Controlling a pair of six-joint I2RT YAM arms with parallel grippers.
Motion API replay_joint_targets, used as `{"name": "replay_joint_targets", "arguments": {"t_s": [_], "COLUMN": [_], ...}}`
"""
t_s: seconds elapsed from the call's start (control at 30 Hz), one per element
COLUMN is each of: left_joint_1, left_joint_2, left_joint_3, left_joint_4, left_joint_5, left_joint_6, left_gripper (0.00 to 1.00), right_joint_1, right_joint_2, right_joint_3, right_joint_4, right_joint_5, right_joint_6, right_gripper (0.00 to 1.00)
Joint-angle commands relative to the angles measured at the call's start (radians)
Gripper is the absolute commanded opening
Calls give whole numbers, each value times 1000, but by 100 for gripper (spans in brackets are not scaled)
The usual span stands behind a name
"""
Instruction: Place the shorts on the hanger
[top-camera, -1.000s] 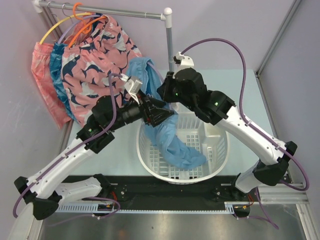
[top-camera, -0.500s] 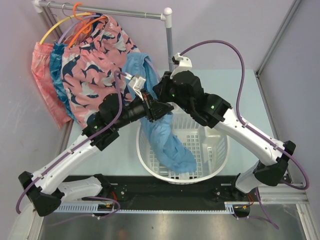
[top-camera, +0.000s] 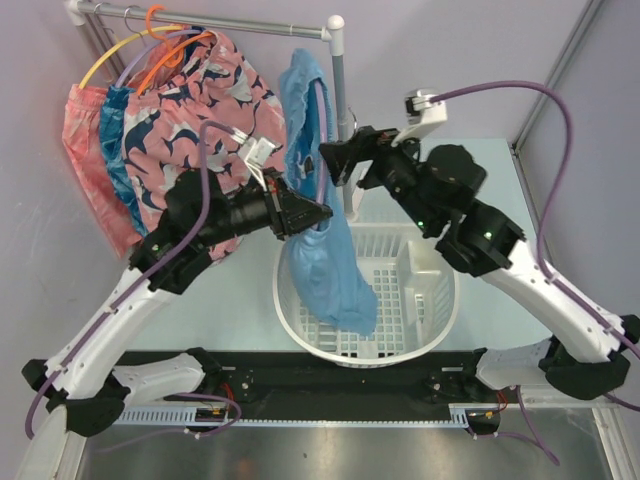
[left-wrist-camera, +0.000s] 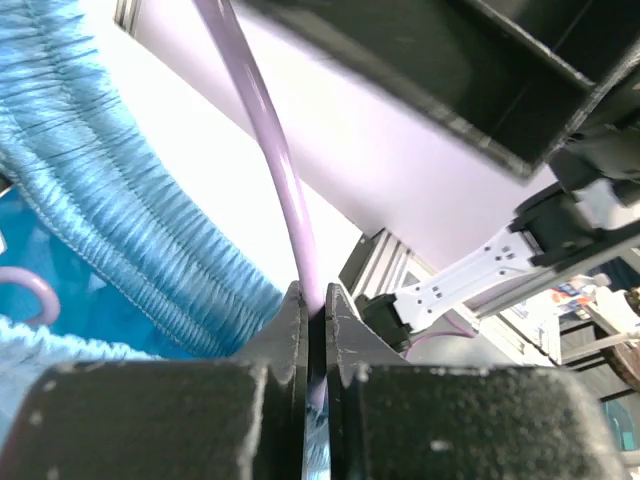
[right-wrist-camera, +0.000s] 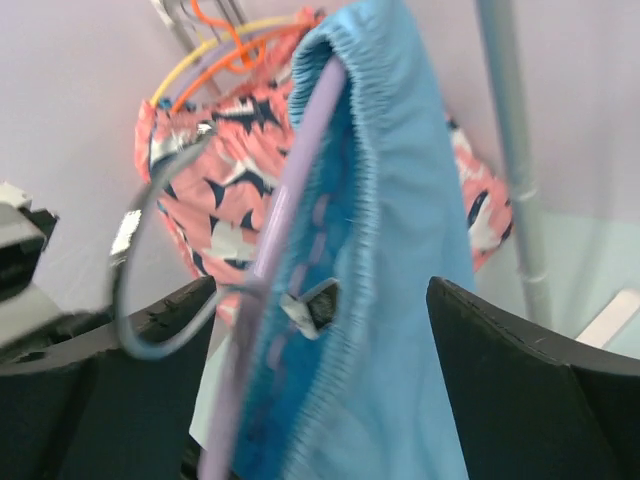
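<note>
The light-blue shorts (top-camera: 305, 110) hang threaded on the lavender hanger (top-camera: 323, 130), their legs trailing down into the basket. My left gripper (top-camera: 320, 212) is shut on the hanger's thin rod (left-wrist-camera: 285, 190), beside the ribbed waistband (left-wrist-camera: 110, 230); the rod runs up from between the closed jaws (left-wrist-camera: 315, 310). My right gripper (top-camera: 332, 158) is open just right of the shorts. In the right wrist view the hanger (right-wrist-camera: 290, 210) and shorts (right-wrist-camera: 400, 200) pass between its spread fingers (right-wrist-camera: 320, 290), which do not touch them.
A white laundry basket (top-camera: 430, 300) sits mid-table under the shorts. The rack's upright pole (top-camera: 340, 90) stands right behind them. Pink patterned shorts (top-camera: 190, 120), teal shorts (top-camera: 118, 150), an orange hanger (top-camera: 165, 40) and a yellow hanger (top-camera: 100, 60) hang on the rail at left.
My left gripper closed on the hanger. My right gripper opened, let go and drew back to the right. The top of the shorts rose toward the rail.
</note>
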Motion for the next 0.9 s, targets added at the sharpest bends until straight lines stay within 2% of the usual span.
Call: {"name": "replay_joint_targets", "arguments": {"t_s": [0.0,0.03,0.17,0.37,0.53,0.77,0.87], "left_joint_1": [102,151,245,392,552,699,825], "left_joint_2": [-40,-30,38,104,110,78,79], "left_joint_3": [140,185,345,652,700,733,762], "left_joint_4": [41,11,-101,-247,-264,-221,-161], "left_joint_5": [168,265,447,571,663,748,794], "left_joint_6": [65,47,48,75,15,-40,-125], "left_gripper": [0,0,0,0,0,0,0], "right_joint_1": [-38,-50,-127,-211,-222,-231,-238], "right_joint_2": [-105,-119,-171,-228,-243,-258,-260], "right_joint_3": [-17,-18,-28,-31,-31,-46,-52], "right_joint_4": [53,29,-13,-28,-50,-71,-70], "right_joint_5": [-4,-7,-27,-44,-52,-55,-63], "right_joint_6": [-148,-156,-222,-257,-265,-262,-260], "right_gripper": [96,99,100,100,100,100,100]}}
